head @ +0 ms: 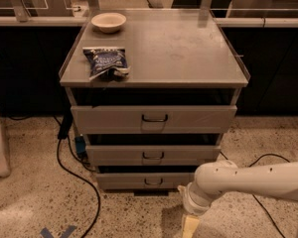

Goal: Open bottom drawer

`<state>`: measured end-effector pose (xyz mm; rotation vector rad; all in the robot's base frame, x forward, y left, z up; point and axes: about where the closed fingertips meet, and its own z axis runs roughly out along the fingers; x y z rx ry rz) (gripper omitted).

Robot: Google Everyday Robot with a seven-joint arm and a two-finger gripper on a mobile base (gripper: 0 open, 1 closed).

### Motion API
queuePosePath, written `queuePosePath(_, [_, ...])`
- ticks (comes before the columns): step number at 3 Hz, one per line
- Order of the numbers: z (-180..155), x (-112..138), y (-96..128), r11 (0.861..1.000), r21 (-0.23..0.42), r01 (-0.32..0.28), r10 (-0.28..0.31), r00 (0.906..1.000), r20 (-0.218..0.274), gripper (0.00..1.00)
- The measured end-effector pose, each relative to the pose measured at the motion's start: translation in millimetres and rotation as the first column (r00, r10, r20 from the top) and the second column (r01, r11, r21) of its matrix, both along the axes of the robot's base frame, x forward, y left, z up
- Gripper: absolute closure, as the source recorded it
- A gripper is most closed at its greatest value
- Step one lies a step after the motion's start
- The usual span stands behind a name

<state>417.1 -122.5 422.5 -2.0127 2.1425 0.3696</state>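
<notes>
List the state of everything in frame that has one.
bottom drawer: looks shut, handle untouched
middle drawer: looks shut
top drawer: looks shut
bowl: upright on the cabinet top
chip bag: lying flat on the cabinet top
gripper: low by the floor, right of the bottom drawer's handle, clear of it
</notes>
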Motion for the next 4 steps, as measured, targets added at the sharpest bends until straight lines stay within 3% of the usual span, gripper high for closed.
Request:
queuePosePath(2, [-12.3, 3.6, -0.3, 1.0, -0.018, -0.015, 0.016, 0.9997, 0.017, 0.0])
queuePosePath(3, [-48.0, 12.6, -5.5, 0.998, -0.047, -0.038, 0.039, 0.9985, 0.037, 0.0])
queuePosePath(4, [-82.2, 29.0, -19.3, 0.999, -0.035, -0.032, 0.034, 0.9972, 0.066, 0.0])
